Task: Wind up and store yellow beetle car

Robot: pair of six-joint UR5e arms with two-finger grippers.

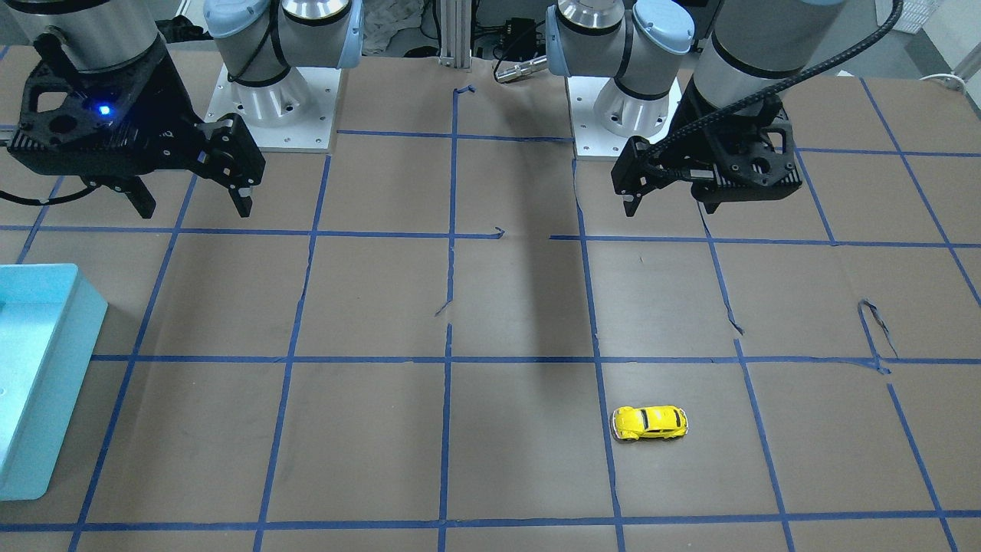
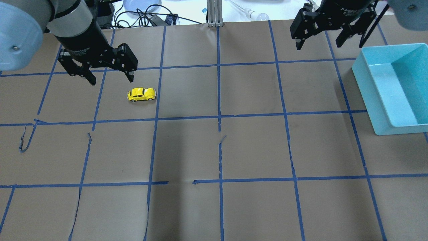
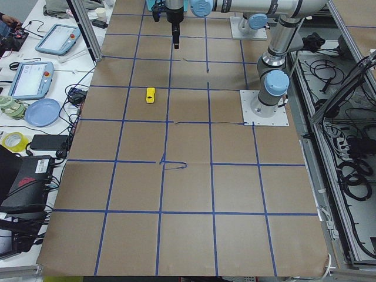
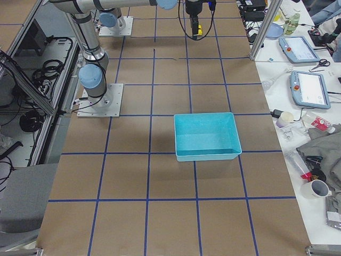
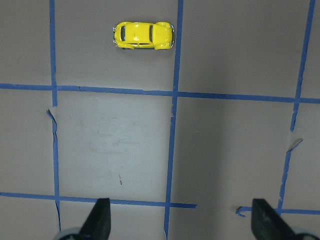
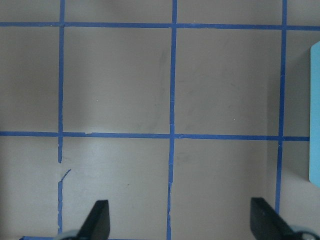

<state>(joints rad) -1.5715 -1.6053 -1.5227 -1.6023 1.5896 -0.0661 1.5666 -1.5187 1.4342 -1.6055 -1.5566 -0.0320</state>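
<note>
- Front-facing view: the yellow beetle car (image 1: 649,422) is sitting on its wheels on the brown paper-covered table (image 1: 490,307), inside a square of blue tape (image 1: 452,359). It is on the robot's left half, far from the robot's base. The left gripper (image 1: 668,205) is hanging above the table with its fingers spread, holding nothing, well apart from the car. The right gripper (image 1: 194,208) is hanging spread and empty too. A light blue bin (image 1: 46,368) is lying well in from the table's edge on that side.
- Overhead view: the car is showing just right of the left gripper, apart from it. The bin is resting near the right gripper.
- Left side view: the car is standing toward the table's side far from the robot.
- Right side view: the bin is sitting open side up.
- Left wrist view: the car is lying far ahead of the spread fingers (image 5: 100,217), just left of a tape line.
- Right wrist view: the fingers are spreading wide over the paper, and the bin's edge is showing at right.
</note>
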